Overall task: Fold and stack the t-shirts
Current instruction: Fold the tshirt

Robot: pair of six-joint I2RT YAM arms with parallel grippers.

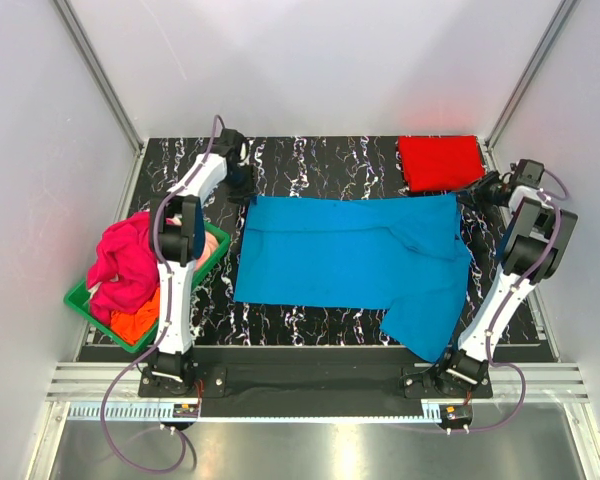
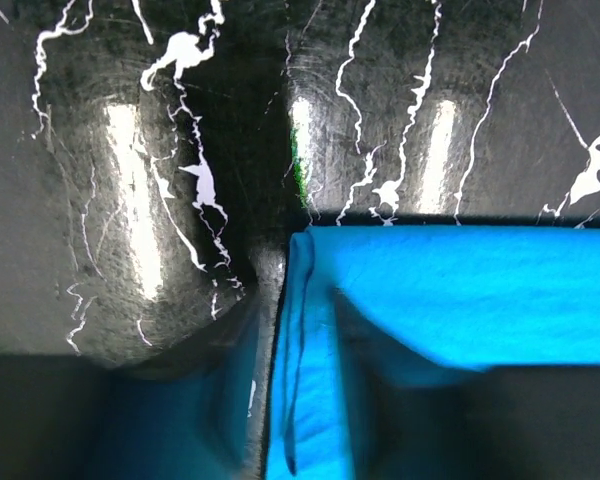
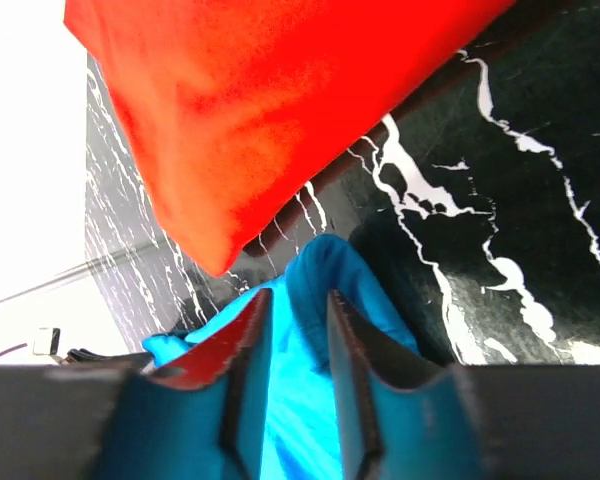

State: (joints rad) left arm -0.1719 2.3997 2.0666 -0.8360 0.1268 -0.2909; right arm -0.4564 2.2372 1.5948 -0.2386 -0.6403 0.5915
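A bright blue t-shirt [image 1: 350,250] lies spread flat across the middle of the black marbled table [image 1: 310,160], its lower right part hanging towards the front edge. My left gripper [image 1: 245,182] is low at its far left corner. In the left wrist view, the left gripper [image 2: 295,390] is open, with the blue shirt's [image 2: 460,290] edge lying between the fingers. My right gripper [image 1: 472,194] is at the far right corner. The right gripper [image 3: 298,312] is open around a raised fold of blue cloth [image 3: 325,265]. A folded red t-shirt [image 1: 440,162] [image 3: 260,100] lies just behind it.
A green plastic basket [image 1: 80,300] stands at the table's left edge, beside the left arm. It holds a magenta-pink t-shirt [image 1: 125,262] and an orange one [image 1: 135,325]. White walls enclose the table at the back and on both sides.
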